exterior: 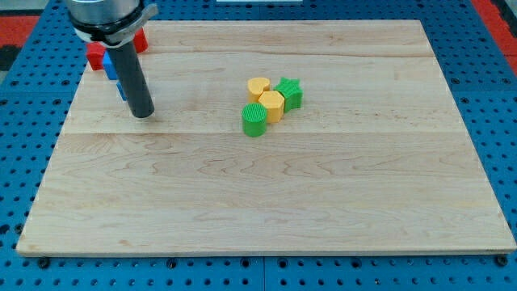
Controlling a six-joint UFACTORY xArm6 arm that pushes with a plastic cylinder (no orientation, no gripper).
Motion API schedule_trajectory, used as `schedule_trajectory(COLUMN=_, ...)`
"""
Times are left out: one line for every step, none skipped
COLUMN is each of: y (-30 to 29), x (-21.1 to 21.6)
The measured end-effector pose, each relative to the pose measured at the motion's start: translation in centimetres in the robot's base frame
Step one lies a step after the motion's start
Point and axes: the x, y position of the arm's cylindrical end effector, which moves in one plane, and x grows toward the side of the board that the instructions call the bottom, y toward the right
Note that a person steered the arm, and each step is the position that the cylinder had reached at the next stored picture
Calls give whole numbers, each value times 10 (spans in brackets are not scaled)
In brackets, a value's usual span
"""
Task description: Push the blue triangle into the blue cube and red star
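Note:
My tip (142, 114) rests on the wooden board (266, 194) near its upper left corner. The rod hides most of the blocks behind it. A blue block (109, 67) shows just left of the rod, and a smaller blue sliver (121, 88) sits lower against the rod's left side; I cannot make out their shapes. A red block (96, 55) touches the blue block's upper left. Another red block (142, 40) peeks out on the rod's right. The tip is just below and right of the blue pieces.
A cluster sits a little above the board's centre: a yellow heart block (258, 86), a yellow hexagon (273, 106), a green star (290, 92) and a green cylinder (254, 120). The board's left edge is close to the blue blocks.

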Motion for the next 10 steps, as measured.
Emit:
schedule_trajectory(y=0, x=16)
schedule_trajectory(y=-23, x=25)
schedule_trajectory(y=-61, x=24)
schedule_trajectory(y=-56, x=8)
schedule_trajectory(y=-12, x=4)
schedule_trajectory(y=-25, x=-41)
schedule_trajectory(y=-31, x=-55)
schedule_trajectory(y=-32, x=-58)
schedule_trajectory(y=-23, x=-47)
schedule_trajectory(y=3, x=-53)
